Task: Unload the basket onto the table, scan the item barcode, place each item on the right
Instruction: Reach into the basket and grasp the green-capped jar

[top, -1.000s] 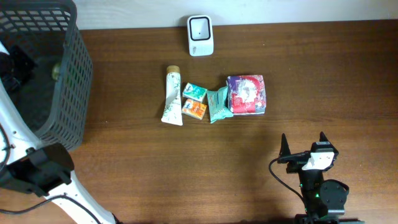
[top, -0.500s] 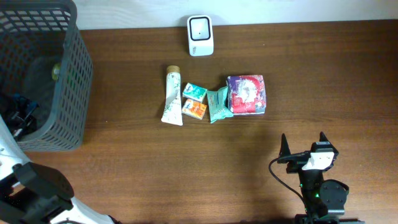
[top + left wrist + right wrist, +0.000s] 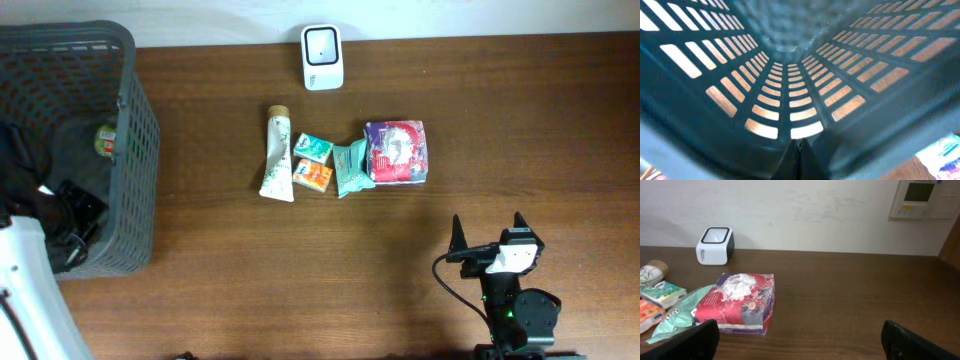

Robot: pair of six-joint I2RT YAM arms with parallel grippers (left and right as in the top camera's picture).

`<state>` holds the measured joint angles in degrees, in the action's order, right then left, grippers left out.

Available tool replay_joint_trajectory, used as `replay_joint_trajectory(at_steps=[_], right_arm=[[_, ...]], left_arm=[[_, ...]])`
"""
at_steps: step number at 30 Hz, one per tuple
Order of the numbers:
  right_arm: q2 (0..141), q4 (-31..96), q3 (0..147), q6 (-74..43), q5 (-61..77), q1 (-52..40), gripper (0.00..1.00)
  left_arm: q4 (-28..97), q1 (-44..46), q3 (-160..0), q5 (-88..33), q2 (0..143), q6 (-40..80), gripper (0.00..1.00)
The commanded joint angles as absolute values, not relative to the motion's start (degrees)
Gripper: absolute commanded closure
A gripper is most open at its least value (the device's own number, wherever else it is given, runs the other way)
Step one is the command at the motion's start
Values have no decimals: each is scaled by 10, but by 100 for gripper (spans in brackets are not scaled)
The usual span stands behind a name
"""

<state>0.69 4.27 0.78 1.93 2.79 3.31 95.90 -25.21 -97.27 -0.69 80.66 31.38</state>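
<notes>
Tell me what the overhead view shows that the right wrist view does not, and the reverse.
Only overhead: the grey basket at the left, a green-labelled item inside it, and the full length of the white tube. Only right wrist: a wall panel with a display. Both: the white scanner, the red tissue pack, the green pouch, the green box, the orange box and the open right gripper.

Wood table [image 3: 300, 260]: basket [image 3: 138, 150], scanner [image 3: 322, 57], tube [image 3: 277, 155], green box [image 3: 313, 148], orange box [image 3: 314, 176], pouch [image 3: 350, 168], tissue pack [image 3: 397, 152].
</notes>
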Motion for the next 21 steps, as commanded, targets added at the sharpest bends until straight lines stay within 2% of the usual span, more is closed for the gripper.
replay_joint_trajectory(at_steps=[1, 6, 13, 21], right_arm=[[4, 43, 3, 19, 25, 30, 1], [4, 43, 3, 19, 25, 30, 1], [4, 43, 3, 19, 25, 30, 1], [4, 43, 3, 19, 25, 30, 1]], left_arm=[[912, -248, -966, -12, 786, 335, 100], [756, -248, -967, -80, 786, 337, 100], [961, -248, -964, 62, 798, 330, 100], [967, -248, -888, 73, 771, 316, 100]])
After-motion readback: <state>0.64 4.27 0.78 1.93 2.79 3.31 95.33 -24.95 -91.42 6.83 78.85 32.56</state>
